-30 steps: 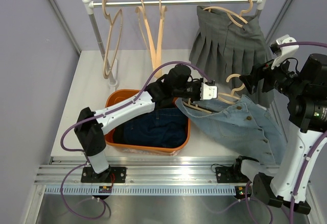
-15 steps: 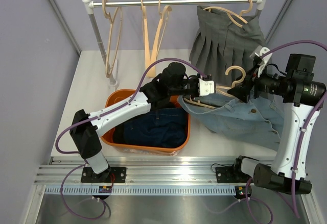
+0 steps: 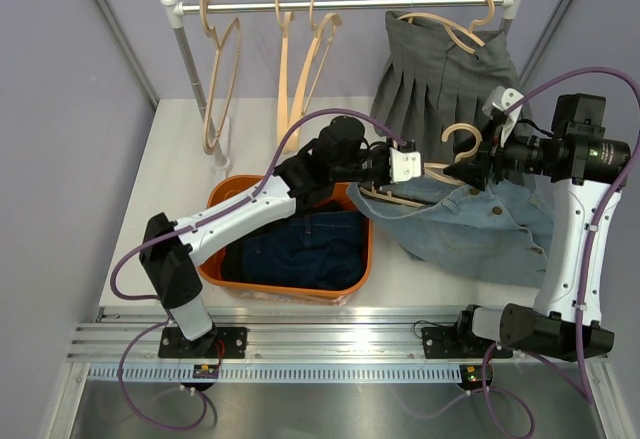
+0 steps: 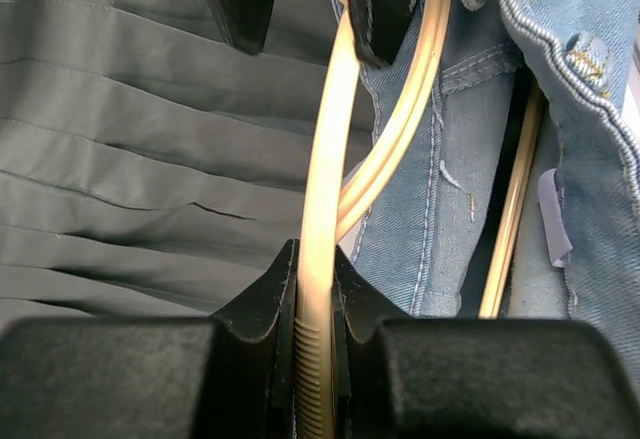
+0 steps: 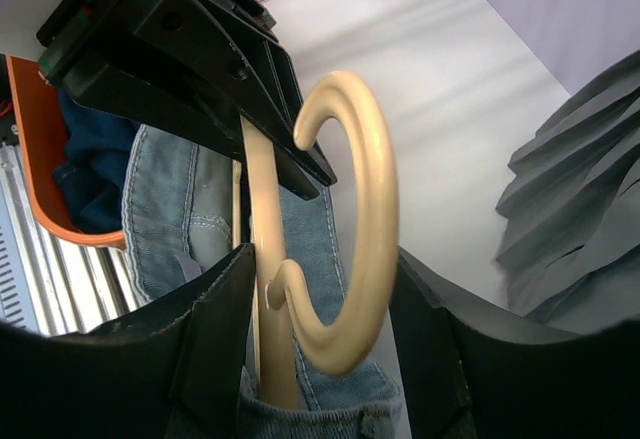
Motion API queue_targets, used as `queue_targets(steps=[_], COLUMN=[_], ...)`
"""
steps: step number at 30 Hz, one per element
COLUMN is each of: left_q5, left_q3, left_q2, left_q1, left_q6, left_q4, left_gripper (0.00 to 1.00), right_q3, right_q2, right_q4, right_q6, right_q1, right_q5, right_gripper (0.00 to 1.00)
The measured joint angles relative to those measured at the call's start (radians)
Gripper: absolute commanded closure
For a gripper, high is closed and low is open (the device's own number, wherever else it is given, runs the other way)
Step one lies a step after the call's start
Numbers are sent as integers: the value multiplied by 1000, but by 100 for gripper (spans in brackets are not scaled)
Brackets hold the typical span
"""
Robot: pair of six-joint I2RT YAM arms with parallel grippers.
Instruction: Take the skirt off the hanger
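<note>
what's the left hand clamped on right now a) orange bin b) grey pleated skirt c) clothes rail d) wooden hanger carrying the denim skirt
d: the left wrist view shows the left hand pinched shut on the pale wooden hanger, with the denim skirt hanging right beside it.

Lavender walls (image 3: 60, 109) enclose a white table (image 3: 165, 219). Clothes rail (image 3: 370, 3) on 2 white posts (image 3: 188, 59) spans the back. Aluminium track (image 3: 320, 339) along near edge.

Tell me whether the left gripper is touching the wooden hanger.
Touching. The left wrist view shows the hanger pinched in the left gripper, with no gap on either side.
</note>
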Motion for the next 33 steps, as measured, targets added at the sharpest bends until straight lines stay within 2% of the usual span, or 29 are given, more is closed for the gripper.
queue_targets(steps=[6, 14, 16, 20, 23, 27, 28, 30, 31, 33], left_q5=[5, -1, -4, -10, -12, -22, -24, -32, -35, -44], left_q3=[55, 143, 166, 188, 198, 199, 199, 201, 201, 203], left_q2=[26, 68, 79, 89, 94, 94, 94, 94, 94, 94], left_q1=[-3, -8, -8, -10, -11, -11, -11, -11, -11, -10], left_q6=[39, 151, 188, 239, 266, 285, 288, 294, 299, 312], left_q4=[-26, -124, -150, -183, -203, -208, -208, -201, -200, -196], left_gripper=[100, 100, 100, 100, 100, 100, 100, 100, 100, 100], right_q3=[-19, -33, -37, -52, -56, -56, -56, -56, -56, -57], right_q2=[-14, -46, -53, -67, -72, -72, -72, -71, -71, -70], right_q4=[6, 10, 10, 15, 18, 16, 15, 3, 0, -11], right_q6=[-44, -68, -73, -86, -90, -89, -88, -85, -78, -71], right_q1=[25, 32, 33, 33, 33, 33, 33, 35, 35, 35], right_q5=[50, 139, 153, 191, 211, 215, 214, 203, 196, 176], right_gripper=[40, 50, 50, 36, 36, 50, 60, 69, 80, 92])
